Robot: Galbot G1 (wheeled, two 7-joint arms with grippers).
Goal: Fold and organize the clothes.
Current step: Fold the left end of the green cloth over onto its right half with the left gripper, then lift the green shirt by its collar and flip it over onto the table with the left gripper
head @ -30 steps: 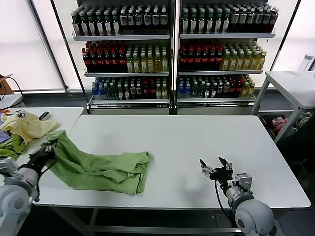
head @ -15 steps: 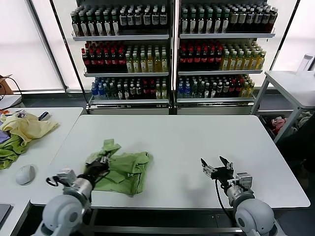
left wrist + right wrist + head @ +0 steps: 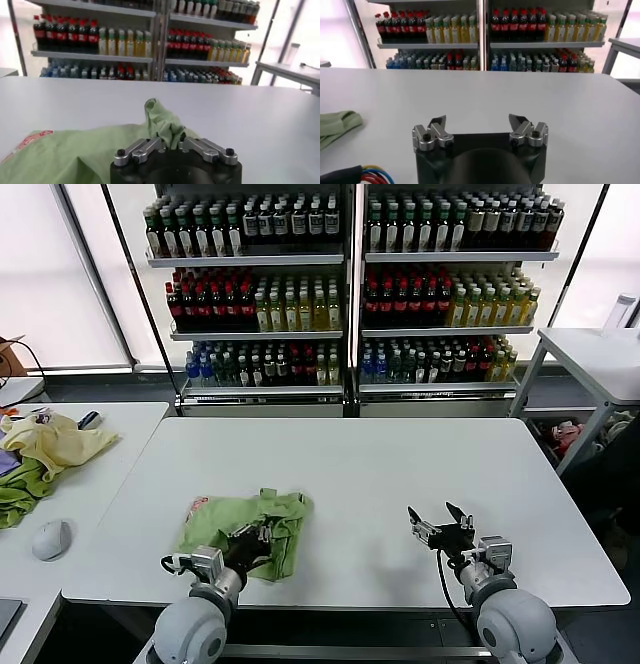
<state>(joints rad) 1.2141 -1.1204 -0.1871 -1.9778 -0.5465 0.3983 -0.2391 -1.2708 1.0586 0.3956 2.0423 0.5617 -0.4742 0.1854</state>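
The clothes, a light green polo shirt (image 3: pixel 235 519), lie bunched in a compact heap on the white table (image 3: pixel 400 474), front left, with a red-and-white print at the heap's left edge. My left gripper (image 3: pixel 262 535) is held above the heap's near right part. In the left wrist view its fingers (image 3: pixel 170 141) stand close together with an upright fold of the shirt (image 3: pixel 162 120) pinched between them. My right gripper (image 3: pixel 447 522) hovers open well above the table at the front right, nothing between its fingers (image 3: pixel 477 122). The shirt's edge (image 3: pixel 335 127) lies well off to its side.
A side table at the left holds a pale yellow garment (image 3: pixel 55 439), a darker green cloth (image 3: pixel 18 492) and a white mouse (image 3: pixel 50 539). Shelves of bottles (image 3: pixel 350 284) stand behind the table. Another white table (image 3: pixel 600 354) stands at the back right.
My left gripper has swept from the table's left edge to the right, dragging the shirt's spread-out part over onto the heap. The right arm has not moved.
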